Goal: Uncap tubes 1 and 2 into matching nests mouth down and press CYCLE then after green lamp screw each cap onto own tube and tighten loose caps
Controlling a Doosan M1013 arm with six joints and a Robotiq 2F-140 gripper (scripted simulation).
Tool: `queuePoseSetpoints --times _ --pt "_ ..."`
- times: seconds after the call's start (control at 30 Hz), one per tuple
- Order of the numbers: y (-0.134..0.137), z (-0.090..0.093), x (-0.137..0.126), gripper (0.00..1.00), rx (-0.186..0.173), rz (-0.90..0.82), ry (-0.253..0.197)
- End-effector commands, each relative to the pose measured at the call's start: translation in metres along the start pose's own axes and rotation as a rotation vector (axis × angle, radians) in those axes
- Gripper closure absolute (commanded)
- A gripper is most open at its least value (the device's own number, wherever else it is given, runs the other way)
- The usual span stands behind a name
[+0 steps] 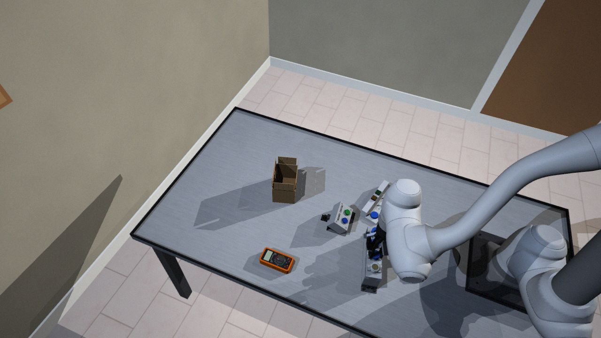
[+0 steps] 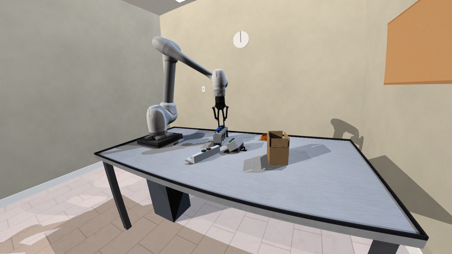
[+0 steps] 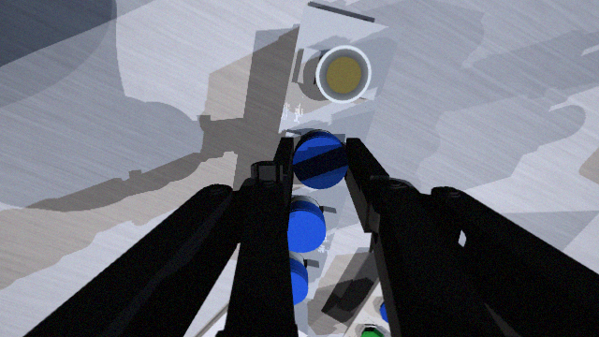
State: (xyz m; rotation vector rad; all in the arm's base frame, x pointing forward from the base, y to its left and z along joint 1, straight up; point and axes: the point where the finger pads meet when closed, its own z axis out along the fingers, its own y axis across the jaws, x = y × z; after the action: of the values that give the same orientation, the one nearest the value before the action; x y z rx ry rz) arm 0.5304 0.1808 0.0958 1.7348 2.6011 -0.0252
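Observation:
The decapping station (image 1: 372,262) stands near the table's front edge, under my wrist. Tube 1 (image 3: 343,73) is open and shows yellowish liquid. My gripper (image 3: 319,157) is shut on the blue cap of tube 2 (image 3: 320,159), one finger on each side, right over tube 2's place. I cannot tell whether the cap is off its thread. The blue caps of tube 3 (image 3: 305,225) and tube 4 (image 3: 297,281) sit on their tubes below. One blue cap (image 1: 373,214) lies in the cap tray (image 1: 375,199). From the side, the gripper (image 2: 220,126) points straight down over the station (image 2: 220,135).
The key housing (image 1: 341,218) with the green and blue keys stands left of the station. A cardboard box (image 1: 285,180) stands farther left, and an orange multimeter (image 1: 276,259) lies near the front edge. The arm's base plate (image 1: 491,269) is at the right.

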Motion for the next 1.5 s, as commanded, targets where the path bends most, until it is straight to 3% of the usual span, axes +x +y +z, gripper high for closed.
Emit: queuePoseSetpoints --times 0.0,0.27,0.3,0.63,0.67,0.73,0.87,1.23,1.3,1.33,1.47 --pt "0.0004 -0.0007 -0.0002 0.70 -0.005 -0.258 0.022" --pt "0.0004 -0.0009 -0.0002 0.70 -0.005 -0.305 0.022" --pt "0.0004 -0.0007 -0.0002 0.59 -0.005 -0.305 0.022" --pt "0.0004 -0.0007 -0.0002 0.59 -0.005 -0.305 0.022" --pt "0.0004 -0.0007 -0.0002 0.59 -0.004 -0.222 0.022" --pt "0.0004 -0.0007 -0.0002 0.59 -0.004 -0.222 0.022" --pt "0.0004 -0.0007 -0.0002 0.59 -0.001 0.090 0.023" --pt "0.0004 -0.0007 -0.0002 0.59 0.005 0.644 0.025" --pt "0.0004 -0.0007 -0.0002 0.59 0.005 0.644 0.025" --pt "0.0004 -0.0007 -0.0002 0.59 0.007 0.742 0.022" --pt "0.0003 -0.0007 -0.0002 0.59 0.007 0.742 0.022"
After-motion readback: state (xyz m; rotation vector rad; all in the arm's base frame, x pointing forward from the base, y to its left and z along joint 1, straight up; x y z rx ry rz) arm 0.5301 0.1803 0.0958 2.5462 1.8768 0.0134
